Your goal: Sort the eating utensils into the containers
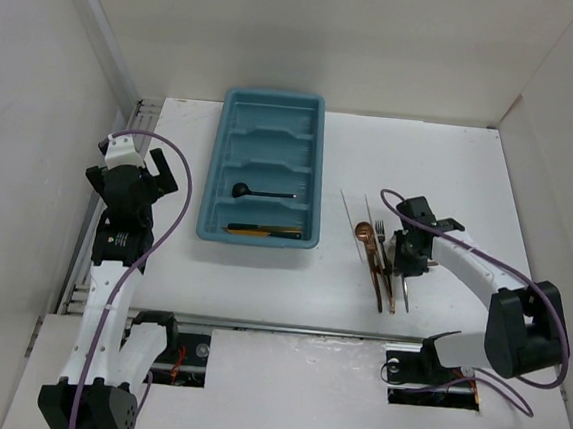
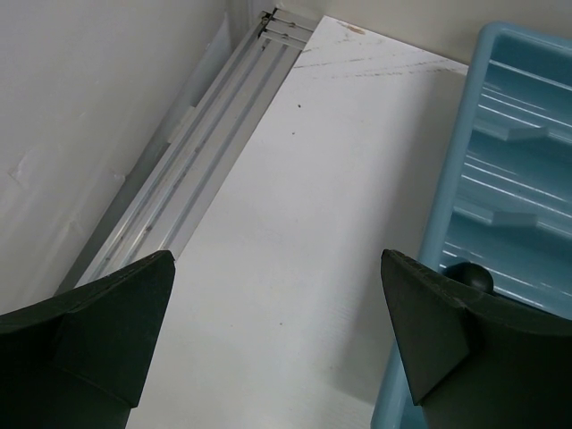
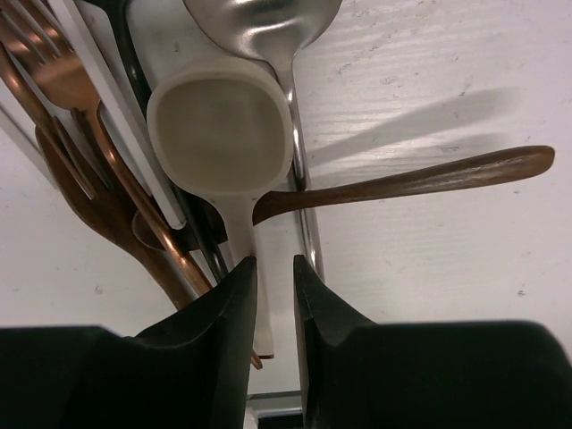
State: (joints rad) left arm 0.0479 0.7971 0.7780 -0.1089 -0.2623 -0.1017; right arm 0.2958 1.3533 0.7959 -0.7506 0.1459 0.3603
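Looking from the top camera, the teal tray (image 1: 213, 168) stands on the bench (image 1: 471, 170) left of the middle, with a black spoon (image 1: 263, 191) in its third slot from the far end. The other utensils (image 1: 384, 273) lie in a tight bundle well to the right, and the right pincer (image 1: 409, 253) hangs low over them. The left pincer (image 1: 159, 176) is beside the tray's left wall.

At the left wrist, both fingers (image 2: 98, 313) stand wide apart with only bench between them; this pincer holds nothing.

At the right wrist, the fingers (image 3: 214, 340) are almost together, and the handle of a white spoon (image 3: 219, 134) runs into the narrow gap. Whether they press it, I cannot tell. A silver spoon (image 3: 268, 22), copper forks (image 3: 54, 76) and a brown handle (image 3: 402, 183) crowd around it.

Picking this spoon seems the step in hand; next it calls for firm closing, a straight lift that drags no neighbour, then a carry to the spoon slot.
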